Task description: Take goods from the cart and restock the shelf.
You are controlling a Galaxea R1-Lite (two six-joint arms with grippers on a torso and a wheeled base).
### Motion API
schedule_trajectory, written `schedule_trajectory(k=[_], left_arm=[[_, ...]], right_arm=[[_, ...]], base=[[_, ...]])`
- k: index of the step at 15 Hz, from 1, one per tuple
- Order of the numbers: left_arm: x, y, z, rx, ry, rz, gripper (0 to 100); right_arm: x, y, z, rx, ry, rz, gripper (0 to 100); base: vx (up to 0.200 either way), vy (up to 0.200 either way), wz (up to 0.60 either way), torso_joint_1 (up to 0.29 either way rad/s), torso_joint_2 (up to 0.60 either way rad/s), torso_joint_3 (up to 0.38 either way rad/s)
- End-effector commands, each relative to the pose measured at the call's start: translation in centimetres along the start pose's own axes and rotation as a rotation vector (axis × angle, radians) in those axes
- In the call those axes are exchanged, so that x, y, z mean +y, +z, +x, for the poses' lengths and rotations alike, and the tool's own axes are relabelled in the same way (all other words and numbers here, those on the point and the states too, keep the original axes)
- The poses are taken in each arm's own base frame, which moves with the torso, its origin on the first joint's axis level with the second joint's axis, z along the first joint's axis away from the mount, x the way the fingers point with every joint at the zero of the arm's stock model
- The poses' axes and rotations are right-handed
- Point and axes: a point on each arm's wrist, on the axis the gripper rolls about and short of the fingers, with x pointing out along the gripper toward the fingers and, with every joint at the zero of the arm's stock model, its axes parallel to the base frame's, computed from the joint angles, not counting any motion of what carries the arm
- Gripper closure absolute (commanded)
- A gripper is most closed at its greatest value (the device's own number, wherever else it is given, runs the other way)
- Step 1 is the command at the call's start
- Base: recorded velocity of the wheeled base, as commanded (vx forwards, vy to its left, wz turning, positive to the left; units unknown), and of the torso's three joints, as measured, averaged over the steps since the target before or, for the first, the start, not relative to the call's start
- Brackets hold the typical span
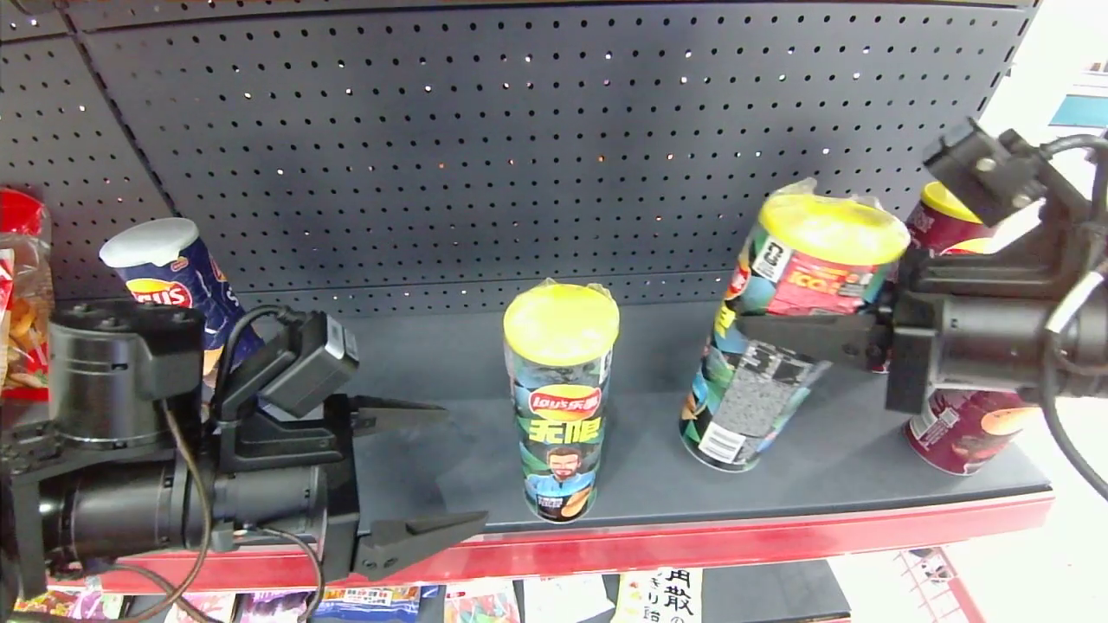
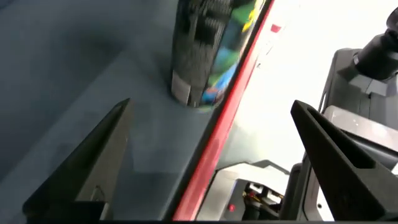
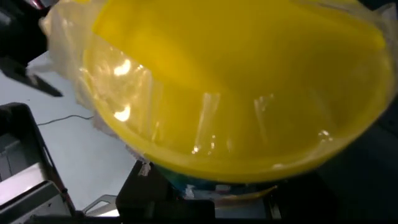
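An upright green chip can with a yellow lid stands near the shelf's front edge, also visible as the can in the left wrist view. My left gripper is open just left of it, level with its lower half, with nothing between its fingers. My right gripper is shut on a second green can, which leans to the right with its base at or just above the shelf. Its yellow lid is close under the right wrist camera.
A maroon can stands behind my right gripper at the shelf's right end. A blue can with a white lid leans at the back left, beside a red snack bag. The red front lip borders the shelf, with goods below.
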Motion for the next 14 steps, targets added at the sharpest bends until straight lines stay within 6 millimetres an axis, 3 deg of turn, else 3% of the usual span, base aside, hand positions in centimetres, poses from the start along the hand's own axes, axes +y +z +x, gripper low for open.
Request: schedule_trajectory(k=[1,4,8,14], left_arm=[[-0.6,-0.5,-1.9,-0.020,0.038,0.000,0],[-0.7,-1.2,-3.7,-0.029,0.103,-0.013,0],[-0.8,-1.6,-5.3,-0.035,0.171,-0.034,0],[-0.9,-1.9,-5.4,-0.024,0.171,-0.061,0]], right_arm=[[-1.8,0.4,5.0,0.032,0.022,0.009,100],[-2.3,1.5,8.8,0.020,0.057,-0.003,100],[-3.0,1.6,12.3,0.020,0.080,-0.032,100],[-3.6,0.6,14.5,0.043,0.096,-0.064,100]], base=[[0.000,0.000,0.00,0.000,0.00,0.000],[0.000,0.000,0.00,0.000,0.00,0.000],[0.000,0.000,0.00,0.000,0.00,0.000],[0.000,0.000,0.00,0.000,0.00,0.000]])
